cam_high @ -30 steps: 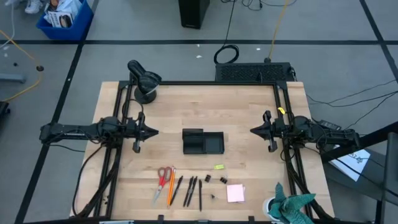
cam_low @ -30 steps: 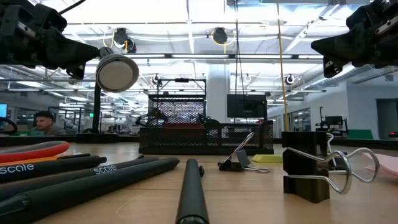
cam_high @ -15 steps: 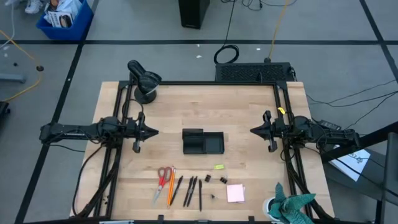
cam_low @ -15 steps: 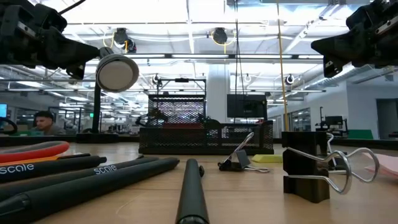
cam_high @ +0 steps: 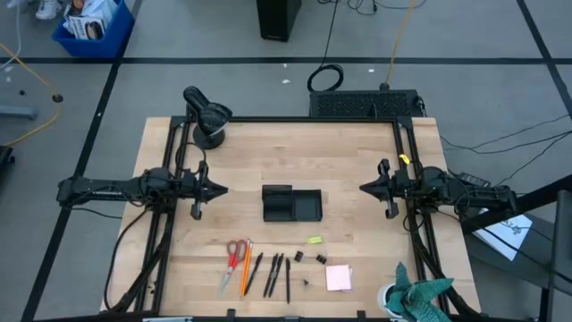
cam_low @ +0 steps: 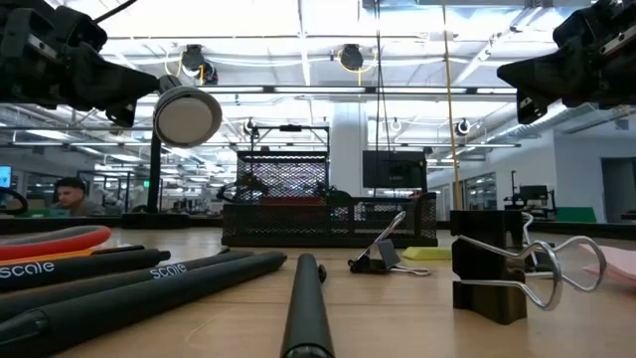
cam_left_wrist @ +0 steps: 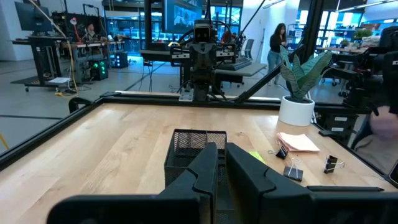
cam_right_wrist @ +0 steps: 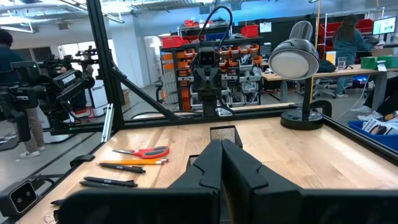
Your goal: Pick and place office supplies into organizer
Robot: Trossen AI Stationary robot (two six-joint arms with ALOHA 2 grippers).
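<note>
Both end effectors, left (cam_high: pixel 221 190) and right (cam_high: pixel 365 188), hover empty, fingers together, flanking the organizer (cam_high: pixel 291 204); thin pens (cam_high: pixel 273 274) may roll when pinched.

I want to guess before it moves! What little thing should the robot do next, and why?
Probably the left gripper should swing toward the red-handled scissors. Both grippers hang empty above the table, the right gripper shut, the organizer looks empty, and every supply lies along the table's near edge.

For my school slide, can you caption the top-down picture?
Both grippers, left and right, wait beside the organizer; scissors and pens lie below.
</note>
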